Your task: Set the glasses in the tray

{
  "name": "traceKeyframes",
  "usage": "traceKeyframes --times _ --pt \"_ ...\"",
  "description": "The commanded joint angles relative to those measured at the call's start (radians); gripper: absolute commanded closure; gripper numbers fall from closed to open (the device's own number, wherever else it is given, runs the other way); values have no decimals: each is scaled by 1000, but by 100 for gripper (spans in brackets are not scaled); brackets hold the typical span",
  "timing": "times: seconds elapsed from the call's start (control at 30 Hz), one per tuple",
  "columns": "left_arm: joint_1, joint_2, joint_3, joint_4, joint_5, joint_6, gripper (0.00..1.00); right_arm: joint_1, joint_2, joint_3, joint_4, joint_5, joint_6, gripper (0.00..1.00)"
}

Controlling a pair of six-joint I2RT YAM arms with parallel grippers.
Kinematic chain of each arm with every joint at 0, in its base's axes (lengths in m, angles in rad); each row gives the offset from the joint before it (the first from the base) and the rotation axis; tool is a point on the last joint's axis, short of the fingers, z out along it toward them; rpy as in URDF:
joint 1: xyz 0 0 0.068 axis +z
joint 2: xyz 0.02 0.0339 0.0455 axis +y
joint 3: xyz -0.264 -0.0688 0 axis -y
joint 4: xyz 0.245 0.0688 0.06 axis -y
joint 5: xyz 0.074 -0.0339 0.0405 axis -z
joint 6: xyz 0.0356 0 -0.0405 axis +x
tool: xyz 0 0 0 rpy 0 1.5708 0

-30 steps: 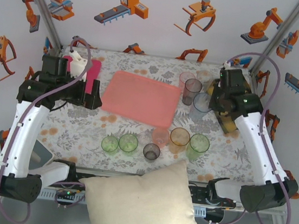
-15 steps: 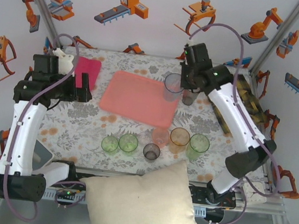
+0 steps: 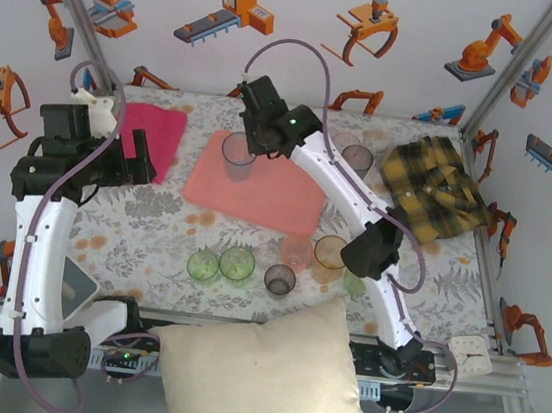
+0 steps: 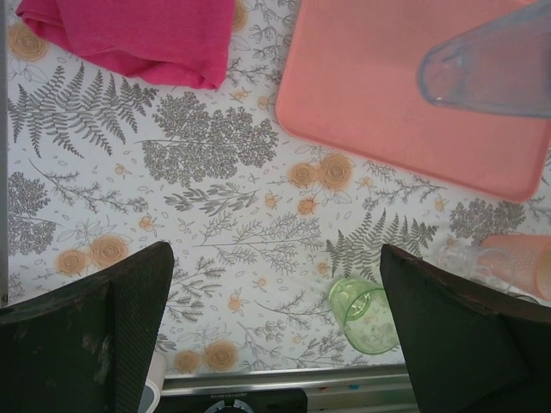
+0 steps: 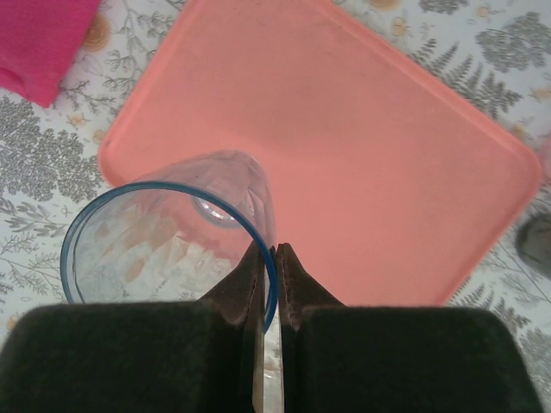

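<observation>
Moved from the right side of the table [image 3: 141, 235] to above the tray [image 3: 277, 202], with blue glass [image 5: 164, 237] pinched in right gripper [image 5: 268, 255].

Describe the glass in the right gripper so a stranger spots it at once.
Find the flat salmon-pink rectangular tray mid-table. Over its far left corner is a clear blue-rimmed plastic tumbler, its rim pinched in the right gripper. The other tumblers stand free on the floral table, outside the tray.

Robot-print walls [image 3: 293, 68], floral tabletop [image 3: 141, 235]
</observation>
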Motion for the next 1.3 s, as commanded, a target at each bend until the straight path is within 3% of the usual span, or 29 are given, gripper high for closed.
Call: traceKeyframes --times 0.0,0.4,1.1,1.27 --pt "16 -12 -3 8 27 -23 3 16 41 70 51 -40 40 100" --pt "31 -11 -16 14 84 -25 3 67 125 33 179 -78 59 100" --pt "31 -2 -22 16 119 -19 3 69 204 79 191 -112 81 100" --pt "31 1 -22 17 127 -19 3 69 218 96 189 -128 84 91"
